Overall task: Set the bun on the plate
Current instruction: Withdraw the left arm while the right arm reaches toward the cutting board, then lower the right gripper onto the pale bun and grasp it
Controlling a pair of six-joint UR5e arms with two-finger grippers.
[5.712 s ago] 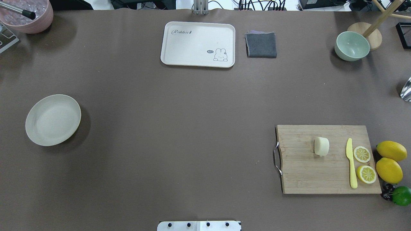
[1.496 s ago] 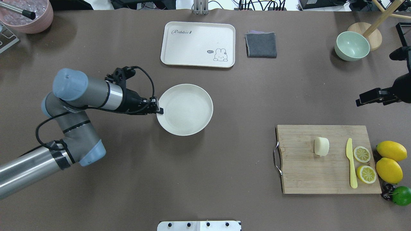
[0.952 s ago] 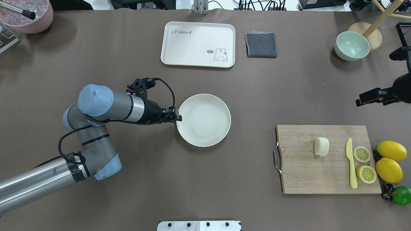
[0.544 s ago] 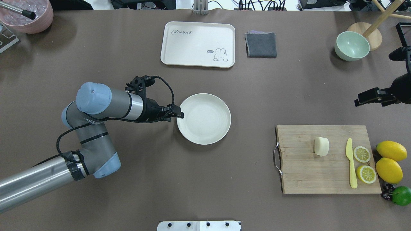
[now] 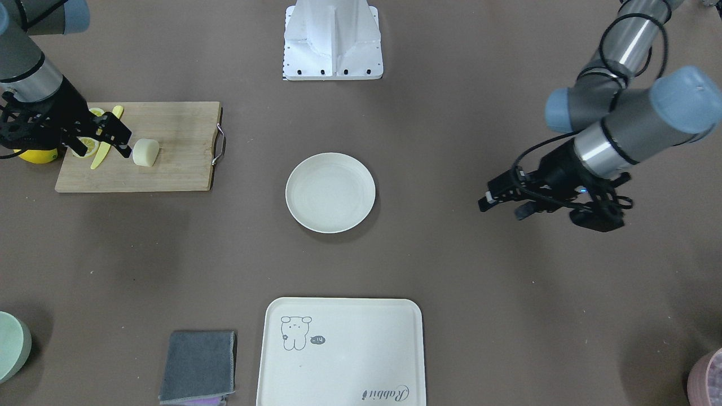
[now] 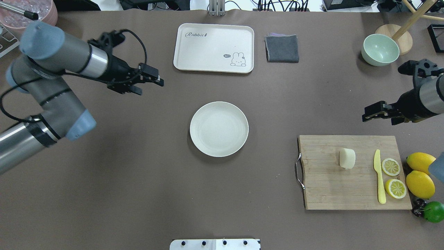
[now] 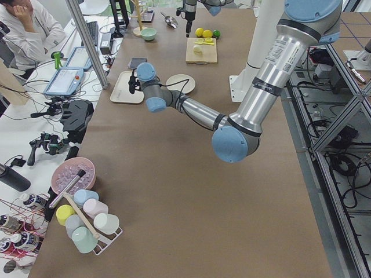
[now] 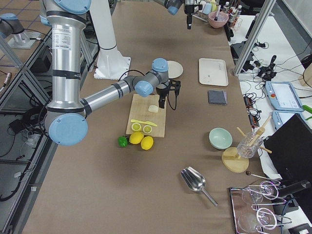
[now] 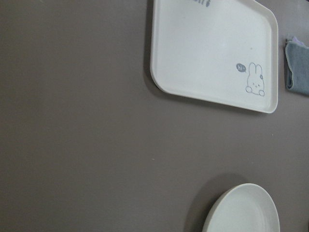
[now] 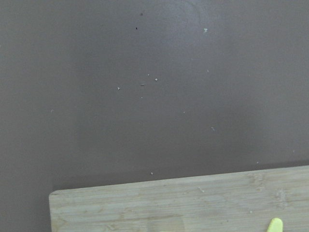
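Right claw [image 5: 127, 143] hovers near the bun [image 5: 146, 152], whose flat end's direction is unclear.

left gripper [image 6: 151, 87] off plate [image 6: 219, 129], drawn back, right gripper [image 6: 378, 120] nearer cutting board [image 6: 333, 191]

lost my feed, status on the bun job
Left gripper open, off the plate. Right gripper open, beside cutting board. Bun on cutting board, untouched. Nothing blocking.

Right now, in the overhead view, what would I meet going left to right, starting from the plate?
plate → bun → yellow knife → lemon slices → whole lemons
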